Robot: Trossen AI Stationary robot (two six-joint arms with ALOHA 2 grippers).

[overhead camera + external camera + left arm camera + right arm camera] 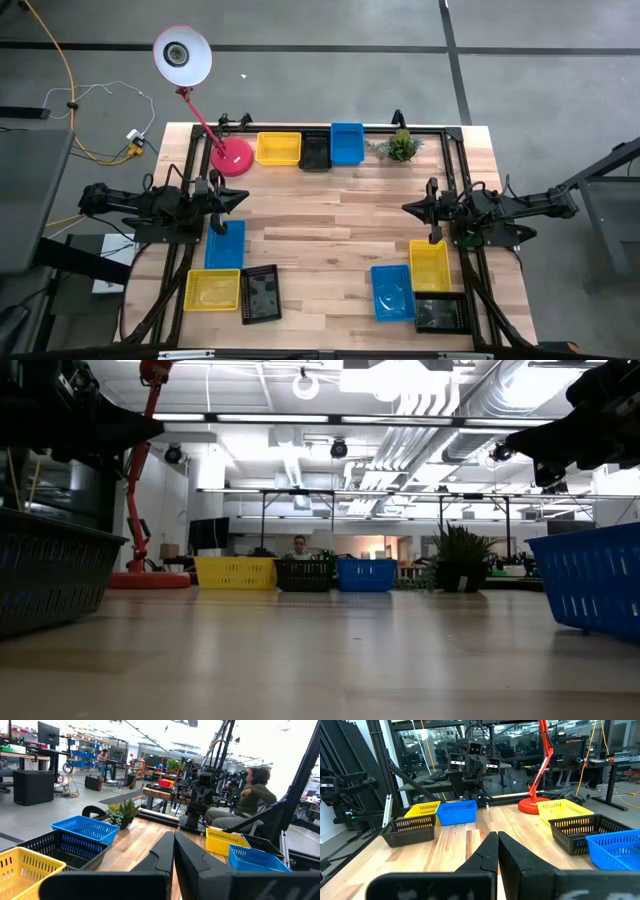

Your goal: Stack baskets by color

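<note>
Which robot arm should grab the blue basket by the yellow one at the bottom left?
The left arm, probably. Its shut left gripper hangs right over that blue basket, while the shut right gripper sits across the table over another yellow basket.

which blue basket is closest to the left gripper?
The blue basket right beside the left gripper, above the yellow basket. The other two blue ones sit at the table's far edge and by the right arm.

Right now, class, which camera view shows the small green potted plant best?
The high view places the small green potted plant best, unblocked at the table's far edge beside a blue mesh basket. The low view shows it distant in side profile; the left wrist view shows it behind baskets; the right wrist view misses it.
</note>
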